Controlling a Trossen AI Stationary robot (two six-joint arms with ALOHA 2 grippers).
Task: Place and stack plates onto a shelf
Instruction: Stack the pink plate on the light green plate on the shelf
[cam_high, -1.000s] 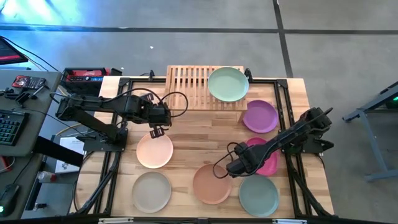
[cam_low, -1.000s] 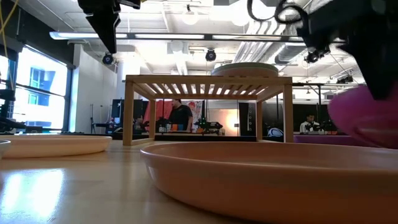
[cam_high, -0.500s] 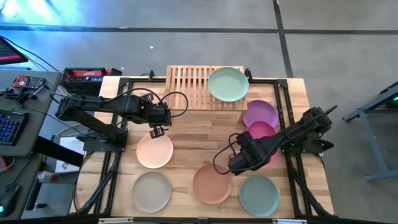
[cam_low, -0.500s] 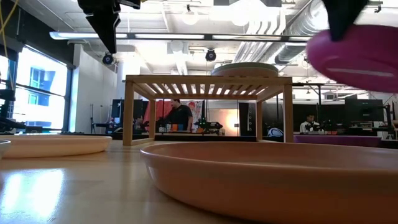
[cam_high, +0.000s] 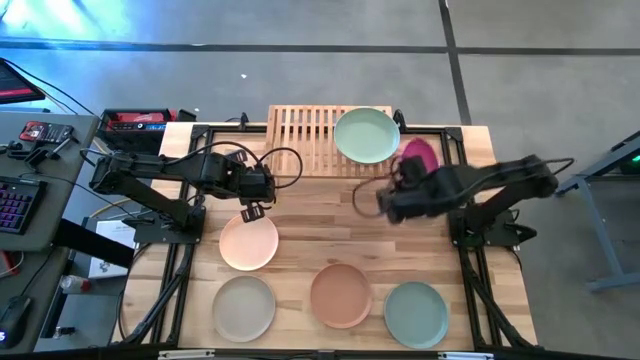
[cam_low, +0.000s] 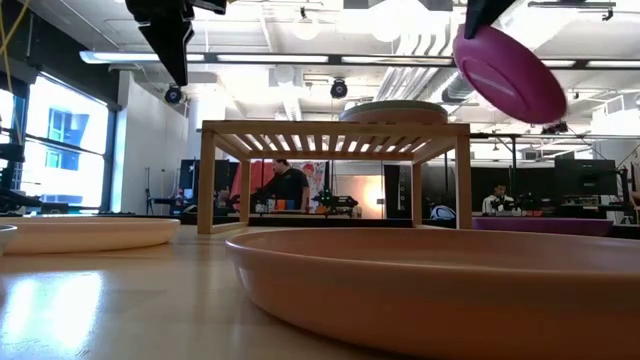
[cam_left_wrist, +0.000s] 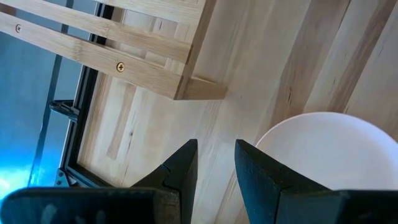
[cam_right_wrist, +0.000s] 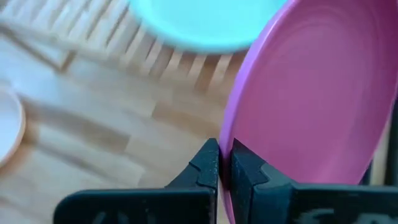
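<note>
— Where's my right arm?
— My right fingers (cam_right_wrist: 224, 168) grip the rim of the round magenta plate (cam_high: 418, 157), tilted, in the air just beside the low light-wood slatted shelf (cam_high: 305, 130); a pale green plate (cam_high: 366, 135) lies on it.
— Left?
— My left fingers (cam_left_wrist: 214, 163), slightly parted and empty, hover near the shelf over the round peach plate (cam_high: 248, 241) on the bench (cam_high: 330, 215).

The wooden shelf (cam_high: 325, 140) stands at the table's twelve o'clock edge, with a pale green plate (cam_high: 366, 135) flat on its right end. A magenta plate (cam_low: 508, 72) is in the air, tilted, at about three o'clock of the green one. Peach (cam_high: 248, 241), beige (cam_high: 243, 307), terracotta (cam_high: 340, 295) and grey-teal (cam_high: 415, 312) plates lie flat on the table, apart. A purple plate (cam_low: 545, 225) seems to lie beyond the shelf's right leg.
</note>
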